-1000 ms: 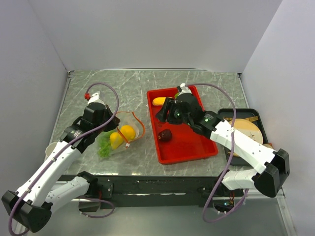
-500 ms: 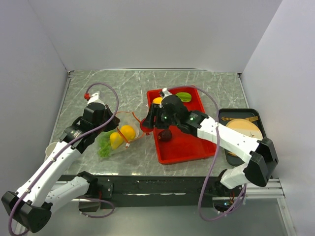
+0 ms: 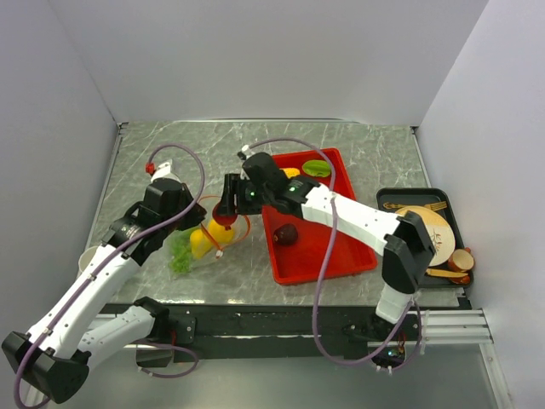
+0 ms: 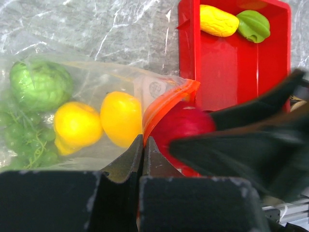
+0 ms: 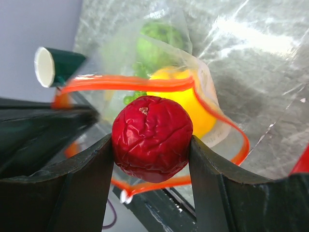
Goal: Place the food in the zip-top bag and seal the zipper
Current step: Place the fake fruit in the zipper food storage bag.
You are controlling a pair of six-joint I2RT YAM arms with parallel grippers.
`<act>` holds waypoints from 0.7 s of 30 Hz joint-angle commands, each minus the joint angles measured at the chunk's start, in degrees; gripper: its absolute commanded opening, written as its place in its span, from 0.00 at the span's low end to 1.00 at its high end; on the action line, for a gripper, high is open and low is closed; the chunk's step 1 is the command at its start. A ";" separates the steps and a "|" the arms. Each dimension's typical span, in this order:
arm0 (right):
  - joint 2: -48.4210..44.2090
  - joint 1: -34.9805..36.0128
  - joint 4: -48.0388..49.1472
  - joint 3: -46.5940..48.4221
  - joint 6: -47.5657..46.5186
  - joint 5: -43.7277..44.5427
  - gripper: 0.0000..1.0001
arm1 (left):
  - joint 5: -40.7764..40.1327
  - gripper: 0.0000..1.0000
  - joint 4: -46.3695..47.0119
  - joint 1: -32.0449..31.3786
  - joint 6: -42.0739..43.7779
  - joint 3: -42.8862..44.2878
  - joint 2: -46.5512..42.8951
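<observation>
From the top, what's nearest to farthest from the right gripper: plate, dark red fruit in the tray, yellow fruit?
1. yellow fruit, in the bag beside the right gripper.
2. dark red fruit, in the red tray.
3. plate, far right.

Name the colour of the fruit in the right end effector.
The fruit is dark red, clearest in right wrist view.

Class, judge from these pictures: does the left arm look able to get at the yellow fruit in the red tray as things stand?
Probably not. The left pincer is shut on the zipper, and the right arm, gripping a red fruit, crosses between it and the yellow fruit.
</observation>
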 commanded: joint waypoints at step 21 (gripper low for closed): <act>1.50 0.00 2.73 2.92 -7.30 -6.40 0.99 | -2.77 0.01 -1.31 -0.05 0.94 4.96 -1.58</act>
